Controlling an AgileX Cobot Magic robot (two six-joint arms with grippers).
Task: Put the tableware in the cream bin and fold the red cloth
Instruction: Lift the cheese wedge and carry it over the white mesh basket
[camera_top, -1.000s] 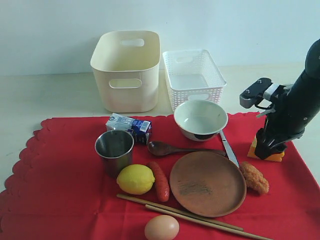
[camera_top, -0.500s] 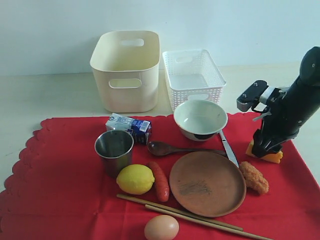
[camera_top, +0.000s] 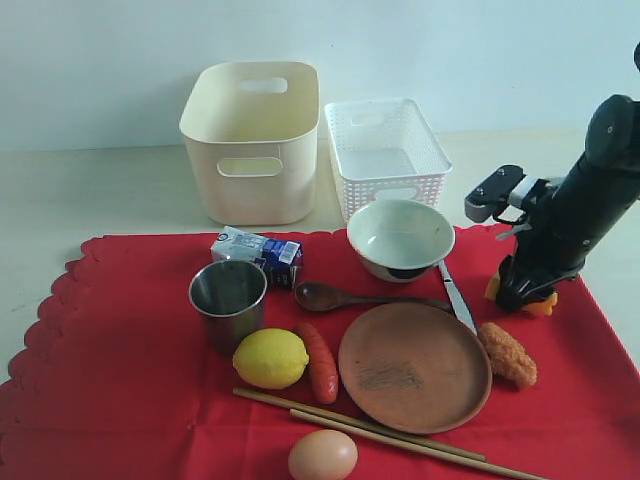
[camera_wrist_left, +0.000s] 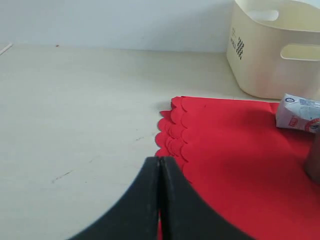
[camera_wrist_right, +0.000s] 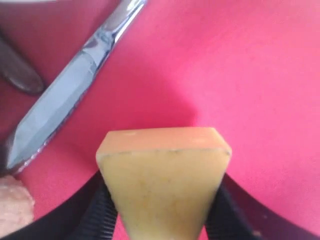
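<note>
Quick rundown of the table: the big bright red scalloped-edge cloth (camera_top: 120, 380) is lying flat and unfolded on the pale tabletop (camera_top: 90, 200), with everything but the bin and basket on top of it. The tall cream plastic bin (camera_top: 252, 170) sits off the cloth along its far edge, right beside the smaller white lattice basket (camera_top: 390, 150), and I can't see anything inside either one. None of the tableware is in the bin. The steel cup (camera_top: 229, 300) stands upright just beside the yellow lemon (camera_top: 271, 358), and the white bowl (camera_top: 400, 240) is near the far edge of the cloth. The dark wooden spoon (camera_top: 360, 298) lies between that bowl and the round brown plate (camera_top: 415, 367). The metal knife (camera_top: 458, 300) runs along the plate's right side, and the long wooden chopsticks (camera_top: 380, 430) lie across the near edge. The red sausage (camera_top: 320, 362), the egg (camera_top: 323, 456), the small blue-white carton (camera_top: 258, 253) and a breaded fried piece (camera_top: 508, 354) are scattered around too. The right gripper (camera_top: 520, 295) is down at the right side of the cloth with its pads pressed against both sides of a yellow cheese wedge (camera_wrist_right: 162, 175), so it's got a grip on that. The left gripper (camera_wrist_left: 160, 165) is clamped fully closed on nothing, over bare table just beside the cloth's scalloped edge.
</note>
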